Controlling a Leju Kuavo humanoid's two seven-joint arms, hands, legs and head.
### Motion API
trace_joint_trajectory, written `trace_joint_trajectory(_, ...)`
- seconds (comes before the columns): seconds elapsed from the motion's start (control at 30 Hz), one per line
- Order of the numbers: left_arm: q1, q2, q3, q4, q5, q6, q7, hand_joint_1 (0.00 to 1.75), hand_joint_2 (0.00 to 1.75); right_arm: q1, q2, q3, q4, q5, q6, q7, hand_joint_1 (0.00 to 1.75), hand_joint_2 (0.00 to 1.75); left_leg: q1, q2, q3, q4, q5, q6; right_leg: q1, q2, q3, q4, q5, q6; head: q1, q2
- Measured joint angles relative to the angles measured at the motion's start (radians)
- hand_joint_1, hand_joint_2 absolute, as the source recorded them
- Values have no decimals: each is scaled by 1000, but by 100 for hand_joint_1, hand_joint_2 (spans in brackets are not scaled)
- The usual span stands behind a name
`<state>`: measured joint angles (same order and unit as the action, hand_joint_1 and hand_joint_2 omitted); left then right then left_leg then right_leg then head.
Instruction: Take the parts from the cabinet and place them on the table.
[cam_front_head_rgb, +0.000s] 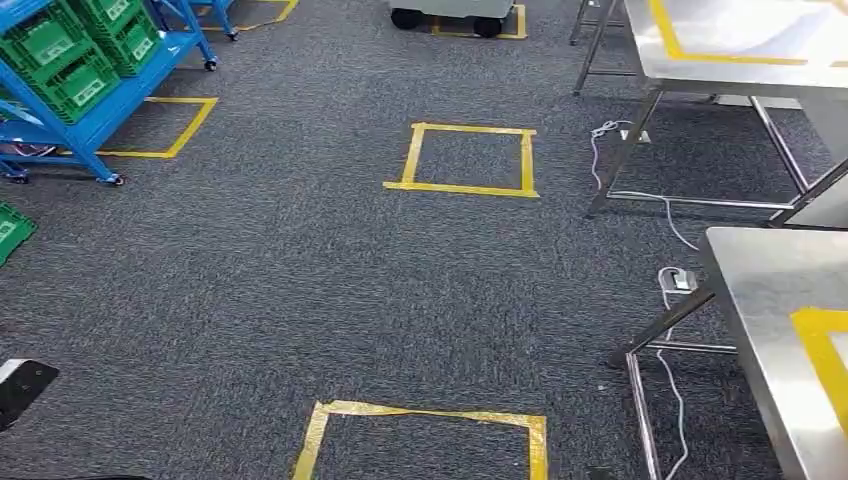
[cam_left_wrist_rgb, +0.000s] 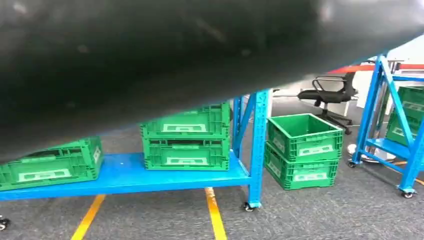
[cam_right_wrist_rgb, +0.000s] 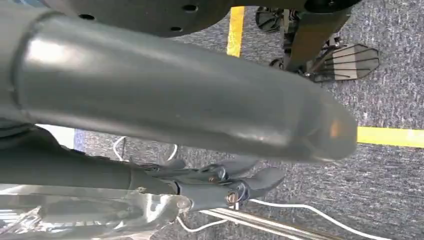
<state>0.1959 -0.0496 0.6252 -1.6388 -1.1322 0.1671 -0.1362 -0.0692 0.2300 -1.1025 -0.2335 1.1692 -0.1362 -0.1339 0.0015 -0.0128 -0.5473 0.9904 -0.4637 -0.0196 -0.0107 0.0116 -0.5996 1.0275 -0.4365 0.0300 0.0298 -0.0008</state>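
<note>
So far, as I judge it, the task is at an early or middle point. No part lies on the bare steel of the near table (cam_front_head_rgb: 760, 290), at least on the corner in the head view, where a strip of yellow tape (cam_front_head_rgb: 822, 345) marks a field. The second table (cam_front_head_rgb: 720, 40), farther off, also shows no part on its visible surface.

The cabinet is, I believe, the blue rack (cam_front_head_rgb: 110, 105) at the robot's left, well apart from both tables, with grey carpet (cam_front_head_rgb: 300, 280) and yellow floor squares (cam_front_head_rgb: 470, 160) between them. On its shelf stand green crates (cam_front_head_rgb: 60, 60), some stacked one on another. The parts should be inside them, but the insides of the crates on the shelf are not visible, so I cannot describe the look of the parts.

The right hand (cam_right_wrist_rgb: 215, 182) has dark fingers lying rather straight. Beside them is something shiny and crinkled (cam_right_wrist_rgb: 75, 215). It may be a bagged part or just metal of a table frame, so I cannot tell if this hand grips anything. The left hand (cam_left_wrist_rgb: 150, 50) is a dark blurred mass near the lens, and its state I cannot tell either.

What is left, in my judgement, is carrying and placing.
</note>
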Motion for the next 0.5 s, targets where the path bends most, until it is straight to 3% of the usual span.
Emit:
trace_joint_trajectory(0.13, -2, 3, 0, 0, 0, -1, 0, 0, 0, -1, 0, 0, 0, 0, 2, 0, 0, 0, -9, 0, -2, -4, -4, 17, -9, 0, 3, -8, 0, 16, -1, 0)
trace_joint_trajectory(0.17, -2, 5, 1, 0, 0, -1, 0, 0, 0, -1, 0, 0, 0, -1, 3, 0, 0, 0, -3, 0, 9, -17, 4, 24, -6, 0, 0, -5, -5, 22, 0, 0)
trace_joint_trajectory(0.2, -3, 5, 1, 0, 0, -1, 0, 0, 0, -1, 0, 0, 0, -2, 5, -1, 0, 0, 0, 1, 17, -24, 5, 27, -7, -2, -11, 17, -13, 23, 1, 0)
trace_joint_trajectory(0.23, -4, 5, 1, 0, 0, -1, 0, 0, 0, -1, 0, 0, 0, -2, 7, -1, 0, 0, 1, 1, 21, -24, 4, 31, -5, -3, -37, 70, -41, 22, 4, 0)
trace_joint_trajectory(0.3, -4, 4, 2, 2, 0, -1, 0, 0, 0, 0, 0, 0, 0, -2, 8, -1, 0, 0, 1, 2, 27, -24, -1, 35, -6, -3, -123, 236, -108, 23, 6, 0)
trace_joint_trajectory(0.33, -4, 3, 2, 2, 0, -1, 0, 0, 0, 2, 0, 0, 0, -2, 8, 0, 0, 0, 1, 2, 30, -23, -5, 34, -5, -3, -162, 300, -123, 24, 7, 0)
trace_joint_trajectory(0.37, -3, 2, 1, 3, 0, -1, 0, 0, 0, 3, 0, 0, 0, -2, 8, 0, 0, 0, 1, 1, 35, -23, -9, 32, -5, -3, -177, 312, -112, 24, 7, 0)
trace_joint_trajectory(0.4, -3, 1, 1, 3, 0, -1, 0, 0, 0, 3, 0, 0, 0, -2, 8, 0, 0, 0, 2, 0, 42, -23, -15, 30, -5, -3, -166, 283, -82, 23, 7, 0)
trace_joint_trajectory(0.47, -3, 0, 2, 4, 0, -1, 0, 0, 0, 2, -2, 0, 0, -2, 8, 0, 0, 0, 7, -1, 66, -23, -32, 19, -6, -4, -82, 104, 20, 22, 7, 0)
trace_joint_trajectory(0.5, -3, 0, 2, 4, 0, -1, 0, 0, 0, 2, -2, 0, 0, -2, 8, 0, 0, 0, 9, -1, 77, -22, -42, 11, -8, -4, -45, 31, 39, 25, 8, 0)
